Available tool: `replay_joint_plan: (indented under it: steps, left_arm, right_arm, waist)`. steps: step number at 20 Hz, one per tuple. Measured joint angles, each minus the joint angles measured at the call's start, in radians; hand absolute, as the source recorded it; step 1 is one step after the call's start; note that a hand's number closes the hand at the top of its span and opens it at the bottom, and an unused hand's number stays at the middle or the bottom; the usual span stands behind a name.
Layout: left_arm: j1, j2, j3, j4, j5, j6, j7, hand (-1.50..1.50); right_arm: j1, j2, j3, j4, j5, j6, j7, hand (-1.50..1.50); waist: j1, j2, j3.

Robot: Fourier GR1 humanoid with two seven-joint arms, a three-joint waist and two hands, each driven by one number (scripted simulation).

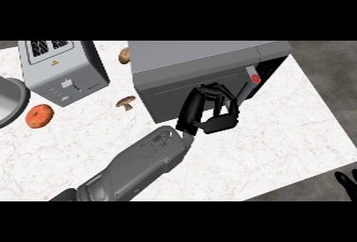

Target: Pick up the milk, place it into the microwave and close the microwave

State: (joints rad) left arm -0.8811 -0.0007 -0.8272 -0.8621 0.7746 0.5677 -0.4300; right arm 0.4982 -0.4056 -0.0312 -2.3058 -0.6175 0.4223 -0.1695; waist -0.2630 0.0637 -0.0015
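The grey microwave (209,56) stands at the back of the counter, its dark door (167,97) facing me and a red button (254,79) on its right side. My left hand (213,111) reaches in from the lower left and lies against the door's right part, fingers strongly curled in front of the panel and holding nothing. I see no milk anywhere. Whether the door is fully shut I cannot tell; a dark strip shows along the microwave's right edge. My right hand (346,182) rests at the lower right edge, only its fingers showing, pointing up.
A silver toaster (63,71) stands at the back left. Two brown mushrooms (125,55) (126,101) lie left of the microwave. A reddish tomato-like thing lies beside a grey bowl (8,101) at the left edge. The white counter (279,142) ends at the right.
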Motion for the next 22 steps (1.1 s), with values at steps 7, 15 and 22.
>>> replay_joint_plan:
  steps: [7, 15, 22]
  left_arm:
    - [0.004, 0.000, -0.004, 0.006, 0.035, 0.029, -0.060, 1.50]
    - [0.003, 0.000, -0.013, 0.015, 0.063, 0.045, -0.120, 1.50]
    - [0.000, 0.000, -0.020, 0.023, 0.087, 0.059, -0.161, 1.50]
  right_arm:
    - [-0.012, -0.018, 0.014, -0.002, -0.008, 0.029, 0.001, -1.50]
    - [-0.027, -0.037, 0.021, -0.002, -0.012, 0.050, 0.004, -1.50]
    - [-0.036, -0.045, 0.027, -0.002, -0.016, 0.058, 0.007, -1.50]
  waist:
    - [-0.015, 0.003, 0.000]
    - [-0.024, 0.007, 0.000]
    - [-0.031, 0.010, 0.000]
